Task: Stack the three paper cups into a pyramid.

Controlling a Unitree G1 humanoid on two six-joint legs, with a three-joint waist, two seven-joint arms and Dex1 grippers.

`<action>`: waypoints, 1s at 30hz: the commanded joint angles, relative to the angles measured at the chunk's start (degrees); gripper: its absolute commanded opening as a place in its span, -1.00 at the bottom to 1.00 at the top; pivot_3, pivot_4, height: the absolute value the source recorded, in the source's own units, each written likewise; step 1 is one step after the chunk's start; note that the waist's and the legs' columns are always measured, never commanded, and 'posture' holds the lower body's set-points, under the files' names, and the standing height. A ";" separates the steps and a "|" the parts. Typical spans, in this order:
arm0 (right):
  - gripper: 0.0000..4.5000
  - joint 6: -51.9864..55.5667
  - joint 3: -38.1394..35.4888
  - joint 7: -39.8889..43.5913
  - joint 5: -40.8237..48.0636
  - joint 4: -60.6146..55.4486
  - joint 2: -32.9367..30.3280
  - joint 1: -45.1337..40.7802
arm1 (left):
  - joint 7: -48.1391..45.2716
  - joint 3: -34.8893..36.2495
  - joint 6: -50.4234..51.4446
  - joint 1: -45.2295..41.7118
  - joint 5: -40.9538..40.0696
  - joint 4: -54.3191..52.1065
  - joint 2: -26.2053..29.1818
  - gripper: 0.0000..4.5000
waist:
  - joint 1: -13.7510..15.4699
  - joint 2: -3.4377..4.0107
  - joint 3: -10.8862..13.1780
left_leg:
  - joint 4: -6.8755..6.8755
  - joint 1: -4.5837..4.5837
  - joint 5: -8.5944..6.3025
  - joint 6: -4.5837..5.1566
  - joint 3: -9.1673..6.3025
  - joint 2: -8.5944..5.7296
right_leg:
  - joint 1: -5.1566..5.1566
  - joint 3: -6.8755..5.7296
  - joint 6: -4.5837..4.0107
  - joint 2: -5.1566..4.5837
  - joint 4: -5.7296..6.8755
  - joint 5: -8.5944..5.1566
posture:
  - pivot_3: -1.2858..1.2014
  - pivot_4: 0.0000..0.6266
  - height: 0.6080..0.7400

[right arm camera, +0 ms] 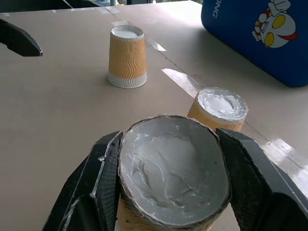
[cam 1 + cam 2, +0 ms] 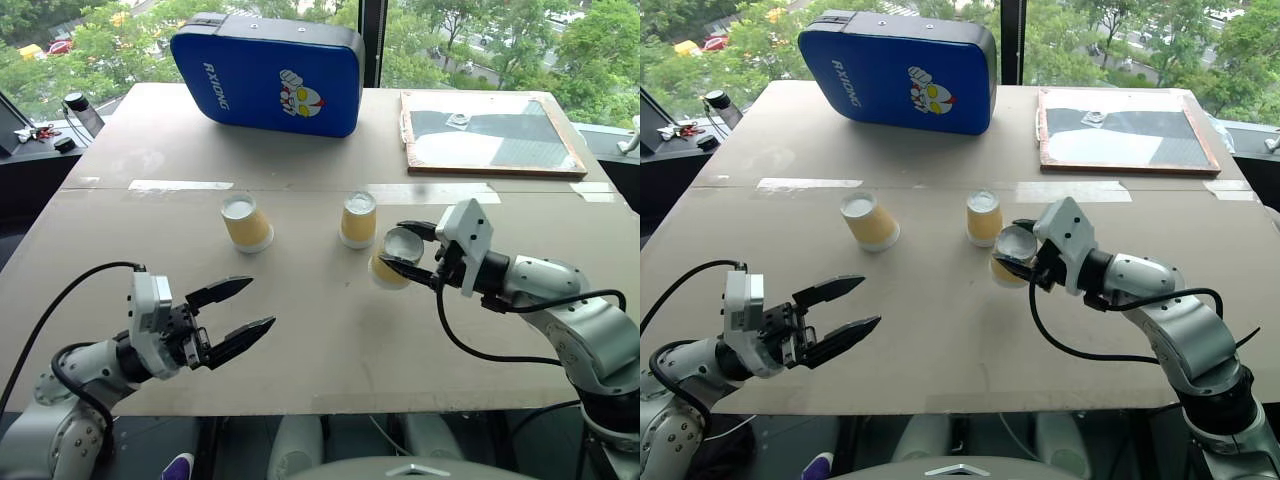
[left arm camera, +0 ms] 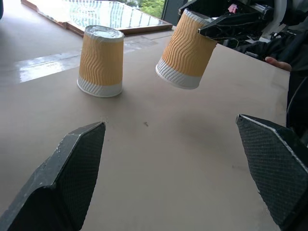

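Note:
Three yellow-tan ribbed paper cups are in view. Two stand upside down on the table, the left cup [image 2: 246, 223] and the middle cup [image 2: 358, 219], a hand's width apart. The third cup [image 2: 392, 272] hangs tilted just above the table, right of the middle cup, and my right gripper [image 2: 395, 246] is shut on its sides near the white base [image 1: 173, 173]. My left gripper [image 2: 260, 303] is open and holds nothing, low over the near left of the table, pointing toward the cups. In the left wrist view the held cup [image 3: 186, 50] floats beside the standing middle cup [image 3: 101, 61].
A blue padded case [image 2: 268, 72] stands at the table's far edge. A wood-framed board [image 2: 485, 130] lies at the far right. Tape strips [image 2: 180, 185] run across the table behind the cups. Small dark items [image 2: 75, 110] sit on a ledge at the far left.

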 commanded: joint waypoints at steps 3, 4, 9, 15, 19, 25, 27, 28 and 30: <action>0.04 -3.38 1.89 2.24 -3.75 3.43 -1.51 -1.22 | -0.31 1.81 -0.39 1.66 -1.85 -3.22 -0.58 1.00 | -0.14 0.00 0.01 | 0.00 0.01 0.00 0.00 0.01 -0.01 | -0.01 0.00 -0.01 0.01 0.02 0.00 | 0.03 -0.52 1.00; 0.04 -3.77 2.15 2.39 -4.49 4.21 -1.70 -1.12 | -0.46 1.90 -0.42 2.17 -1.91 -3.61 -0.61 1.00 | -0.17 0.00 0.01 | 0.00 0.02 0.00 0.00 0.01 -0.01 | -0.01 0.01 -0.01 0.02 0.02 0.00 | 0.03 -0.52 1.00; 0.04 -4.16 2.21 2.59 -6.20 6.36 -1.69 -1.30 | -0.84 2.31 -0.49 3.51 -2.47 -4.37 -0.63 1.00 | -0.21 0.00 0.01 | 0.00 0.02 0.00 0.00 0.01 -0.01 | -0.02 0.02 -0.01 0.03 0.04 0.00 | 0.03 -0.52 1.00; 0.04 -3.50 1.66 3.24 -6.65 7.31 -1.57 -2.35 | -0.35 2.16 -0.25 3.42 -2.86 -4.80 -0.79 1.00 | -0.21 0.00 0.01 | 0.00 0.02 0.00 0.00 0.01 -0.01 | -0.02 0.02 0.00 0.04 0.03 0.00 | 0.03 -0.52 1.00; 0.04 -3.16 1.58 3.41 -6.44 8.03 -1.25 -3.11 | -0.04 2.15 -0.11 3.52 -3.01 -5.07 -0.91 1.00 | -0.20 0.00 0.01 | 0.00 0.02 0.00 0.00 0.01 0.00 | -0.03 0.01 -0.01 0.04 0.04 0.00 | 0.03 -0.52 1.00; 0.04 -3.66 1.94 3.91 -6.78 10.24 -0.52 -4.62 | 0.58 2.13 -0.01 3.87 -3.38 -5.53 -1.03 1.00 | -0.24 0.00 0.01 | 0.00 0.02 0.00 0.00 0.02 -0.01 | -0.03 0.02 -0.01 0.04 0.04 0.00 | 0.03 -0.52 1.00; 0.04 -4.16 2.07 4.11 -6.99 11.77 0.23 -5.94 | 0.81 2.14 0.02 3.99 -3.54 -5.65 -1.08 1.00 | -0.24 0.00 0.01 | 0.00 0.02 0.00 0.00 0.01 -0.01 | -0.03 0.02 -0.01 0.05 0.04 0.00 | 0.03 -0.52 1.00; 0.04 -4.40 2.14 4.22 -7.13 12.45 0.55 -6.53 | 0.91 2.15 0.02 4.03 -3.60 -5.68 -1.09 1.00 | -0.28 0.00 0.01 | 0.00 0.02 0.00 0.00 0.02 -0.01 | -0.03 0.02 -0.01 0.05 0.04 0.00 | 0.03 -0.52 1.00; 0.04 -5.05 2.33 4.46 -7.58 14.46 1.30 -7.86 | 1.15 2.19 0.03 4.14 -3.70 -5.80 -1.19 1.00 | -0.27 0.01 0.02 | 0.00 0.02 0.00 0.00 0.02 -0.01 | -0.04 0.03 -0.01 0.05 0.04 0.00 | 0.03 -0.52 1.00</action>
